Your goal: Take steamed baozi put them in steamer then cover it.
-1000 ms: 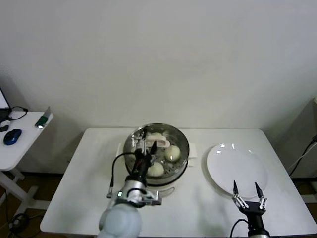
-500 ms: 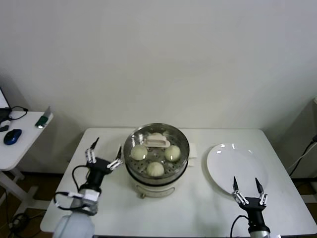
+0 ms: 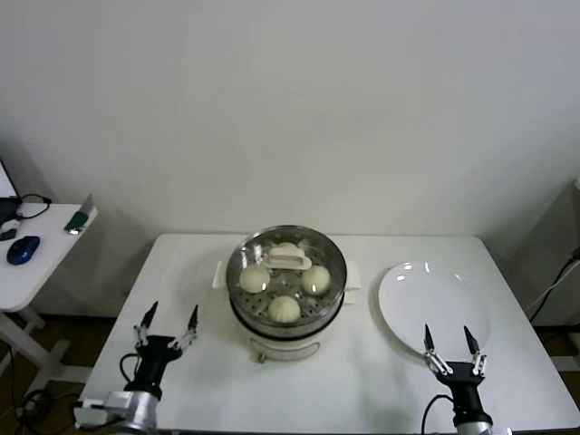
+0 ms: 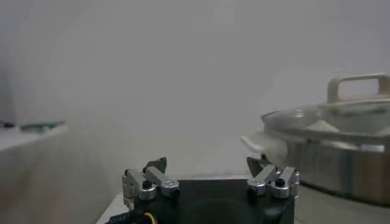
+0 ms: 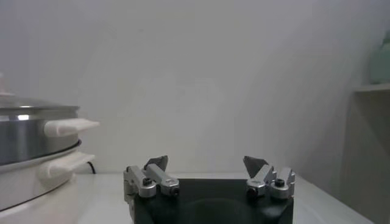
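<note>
Cover (image 3: pixel 286 263) seated on steamer (image 3: pixel 286 304); left gripper (image 3: pixel 168 325) and right gripper (image 3: pixel 449 348) flank it, fingers apart, empty. Little risk beyond nudging the handle.

Cream-white baozi (image 3: pixel 284 309) are showing through the clear glass cover (image 3: pixel 286 266) with its cream handle, on the shiny steel steamer (image 3: pixel 272 330). The white plate (image 3: pixel 433 305) is matching the white table (image 3: pixel 362 381).

A plain off-white wall (image 3: pixel 299 100) fills the space behind a white tabletop (image 3: pixel 362 362) with rounded corners. To the left stands a smaller white side table (image 3: pixel 36 263) carrying a blue mouse (image 3: pixel 23 249) and black cables (image 3: pixel 23 207). Brown floor (image 3: pixel 77 331) shows beneath it. A white cable (image 3: pixel 555 290) hangs at the far right.
</note>
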Robot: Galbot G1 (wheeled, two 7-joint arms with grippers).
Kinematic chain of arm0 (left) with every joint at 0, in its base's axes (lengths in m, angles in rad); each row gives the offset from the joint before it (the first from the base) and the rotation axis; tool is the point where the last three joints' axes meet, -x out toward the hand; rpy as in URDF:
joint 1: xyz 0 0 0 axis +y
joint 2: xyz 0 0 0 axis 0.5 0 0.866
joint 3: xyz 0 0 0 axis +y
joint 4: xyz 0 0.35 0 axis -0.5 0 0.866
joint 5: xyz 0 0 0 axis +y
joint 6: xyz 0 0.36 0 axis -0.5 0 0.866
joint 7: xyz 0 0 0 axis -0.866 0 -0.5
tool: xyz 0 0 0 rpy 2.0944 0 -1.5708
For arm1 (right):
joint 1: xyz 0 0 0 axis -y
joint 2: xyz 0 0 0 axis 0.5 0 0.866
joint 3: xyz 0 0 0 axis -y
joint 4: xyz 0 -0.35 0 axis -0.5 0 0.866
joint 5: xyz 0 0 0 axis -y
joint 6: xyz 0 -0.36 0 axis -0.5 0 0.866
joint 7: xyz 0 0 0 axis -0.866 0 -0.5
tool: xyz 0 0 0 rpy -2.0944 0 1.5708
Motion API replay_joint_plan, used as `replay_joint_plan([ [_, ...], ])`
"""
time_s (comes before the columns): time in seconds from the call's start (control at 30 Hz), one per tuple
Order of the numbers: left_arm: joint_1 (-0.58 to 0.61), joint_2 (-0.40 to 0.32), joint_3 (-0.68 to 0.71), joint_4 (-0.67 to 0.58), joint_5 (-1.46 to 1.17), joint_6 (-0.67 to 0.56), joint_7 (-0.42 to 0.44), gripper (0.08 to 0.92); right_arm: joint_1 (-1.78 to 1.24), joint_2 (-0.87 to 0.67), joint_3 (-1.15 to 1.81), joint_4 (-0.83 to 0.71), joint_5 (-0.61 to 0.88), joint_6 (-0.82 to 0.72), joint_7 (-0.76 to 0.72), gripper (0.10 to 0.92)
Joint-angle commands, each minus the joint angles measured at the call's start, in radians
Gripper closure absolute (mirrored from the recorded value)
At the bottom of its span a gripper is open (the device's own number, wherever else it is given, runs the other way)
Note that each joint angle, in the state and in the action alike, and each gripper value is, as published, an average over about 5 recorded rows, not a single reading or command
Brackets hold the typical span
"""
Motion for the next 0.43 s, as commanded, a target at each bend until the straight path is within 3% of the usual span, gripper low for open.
replay_joint_plan([
  [0.03,0.050,-0.006,-0.012,0.109,-0.150,-0.135,0.008,0.177,-0.001,-0.005,0.000,-0.011,0.016,0.004,-0.003,0.203],
  [0.43,0.047,0.000,-0.013,0.091,-0.146,-0.136,0.026,0.177,-0.003,-0.004,0.000,-0.008,0.020,0.002,-0.005,0.203],
])
